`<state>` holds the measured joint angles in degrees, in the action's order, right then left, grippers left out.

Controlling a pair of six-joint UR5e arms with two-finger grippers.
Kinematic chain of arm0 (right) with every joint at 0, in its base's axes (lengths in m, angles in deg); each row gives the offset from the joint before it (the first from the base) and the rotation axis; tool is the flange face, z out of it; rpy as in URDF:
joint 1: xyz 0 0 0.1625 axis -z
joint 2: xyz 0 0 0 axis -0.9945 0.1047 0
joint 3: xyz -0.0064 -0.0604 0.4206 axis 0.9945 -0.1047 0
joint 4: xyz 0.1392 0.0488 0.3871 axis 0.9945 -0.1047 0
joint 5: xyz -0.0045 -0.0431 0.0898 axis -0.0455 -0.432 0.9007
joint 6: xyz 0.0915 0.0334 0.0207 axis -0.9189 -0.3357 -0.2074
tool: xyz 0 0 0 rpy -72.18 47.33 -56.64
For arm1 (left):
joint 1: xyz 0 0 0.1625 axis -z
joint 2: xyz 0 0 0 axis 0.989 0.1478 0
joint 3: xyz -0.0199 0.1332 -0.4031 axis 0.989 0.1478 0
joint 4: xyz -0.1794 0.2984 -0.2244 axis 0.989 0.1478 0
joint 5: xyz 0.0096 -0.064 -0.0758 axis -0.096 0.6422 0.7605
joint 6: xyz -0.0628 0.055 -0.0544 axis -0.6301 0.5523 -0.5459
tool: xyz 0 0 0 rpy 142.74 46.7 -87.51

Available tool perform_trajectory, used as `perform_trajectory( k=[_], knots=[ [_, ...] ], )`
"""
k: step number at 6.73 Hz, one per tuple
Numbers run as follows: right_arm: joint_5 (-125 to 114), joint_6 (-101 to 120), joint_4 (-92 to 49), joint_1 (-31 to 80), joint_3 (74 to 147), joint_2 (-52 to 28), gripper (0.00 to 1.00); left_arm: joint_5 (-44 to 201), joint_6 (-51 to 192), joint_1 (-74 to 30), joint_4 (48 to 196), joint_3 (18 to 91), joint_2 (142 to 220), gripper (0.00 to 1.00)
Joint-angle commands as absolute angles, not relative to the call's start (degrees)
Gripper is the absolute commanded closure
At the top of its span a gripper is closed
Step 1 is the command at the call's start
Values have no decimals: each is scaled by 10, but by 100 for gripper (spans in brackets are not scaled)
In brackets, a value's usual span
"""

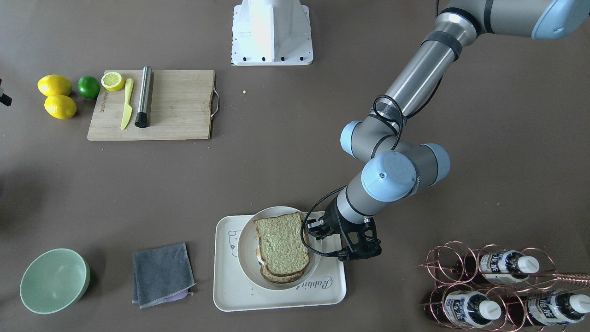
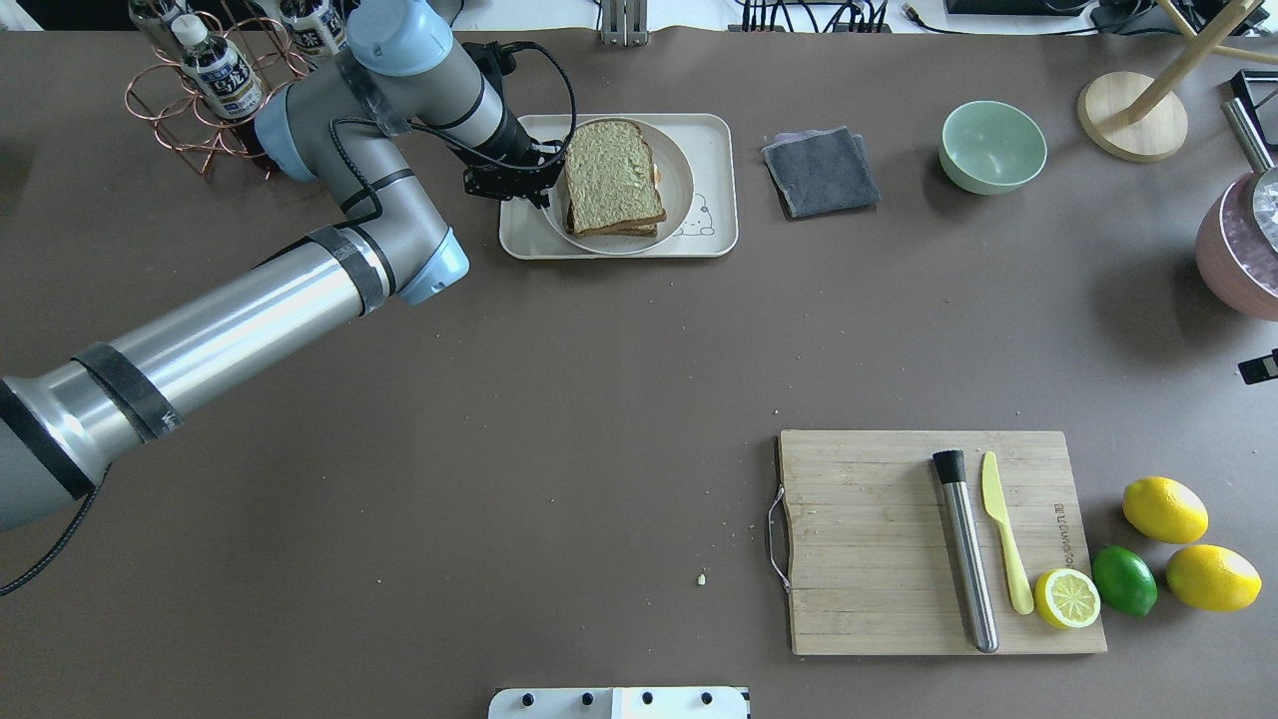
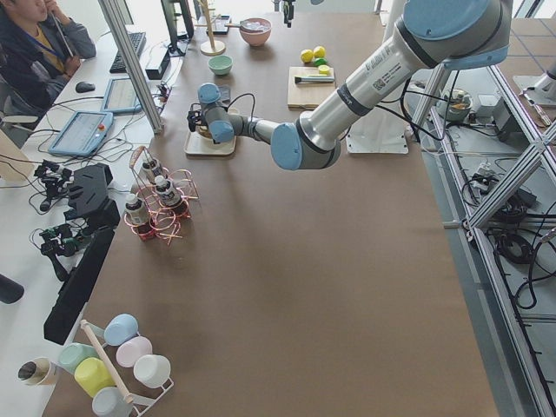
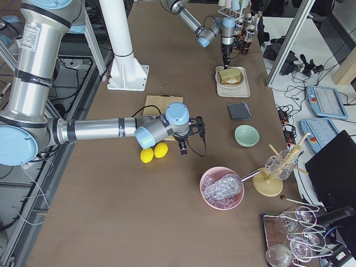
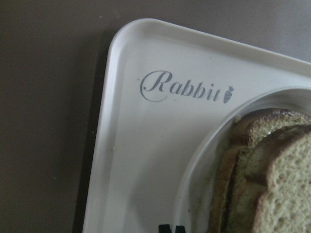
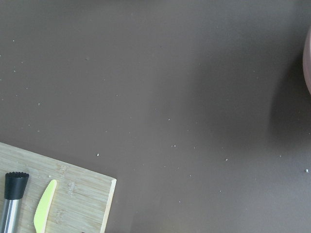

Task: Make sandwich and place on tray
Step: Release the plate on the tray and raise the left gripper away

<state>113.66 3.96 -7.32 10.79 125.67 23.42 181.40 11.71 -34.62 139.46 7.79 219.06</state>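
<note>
The sandwich (image 1: 281, 244), two brown-crusted bread slices with a sliver of white egg at its edge, lies on a round white plate (image 1: 246, 249). The plate stands on the cream tray (image 1: 276, 299) with the word "Rabbit". My left gripper (image 1: 318, 229) is low at the plate's rim on the robot's left side. In the left wrist view its tips (image 5: 171, 228) stand close together right at the rim, beside the sandwich (image 5: 272, 184). My right gripper (image 4: 183, 146) hovers near the lemons, far from the tray; it is open.
A copper bottle rack (image 1: 498, 286) stands close to the left arm's outer side. A grey cloth (image 1: 162, 274) and a green bowl (image 1: 54, 280) lie on the tray's other side. The wooden cutting board (image 1: 175, 106) holds a muddler, a yellow knife and a lemon half.
</note>
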Motion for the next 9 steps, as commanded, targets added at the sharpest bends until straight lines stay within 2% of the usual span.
perform_trajectory(
  k=[1, 2, 3, 4, 5, 7, 9],
  knots=[
    [1136, 40, -73, 108, 1256, 235, 0, 1811, 117, -346, 1401, 59, 2202, 100],
    [1136, 40, -73, 107, 1257, 236, 0, 1810, 117, -346, 1401, 57, 2202, 100],
    [1136, 40, -73, 105, 1257, 237, 0, 1809, 117, -343, 1401, 57, 2201, 50],
    [1136, 40, -71, 105, 1256, 242, 0, 1808, 117, -340, 1399, 60, 2198, 24],
    [1136, 40, -72, 105, 1257, 241, 0, 1812, 115, -327, 1386, 108, 2163, 13],
    [1135, 39, -71, 102, 1254, 246, 0, 1849, 119, -311, 1208, 371, 2045, 13],
    [1129, 40, -74, 84, 1252, 253, 0, 1860, 157, -300, 1172, 568, 1907, 13]
  ],
)
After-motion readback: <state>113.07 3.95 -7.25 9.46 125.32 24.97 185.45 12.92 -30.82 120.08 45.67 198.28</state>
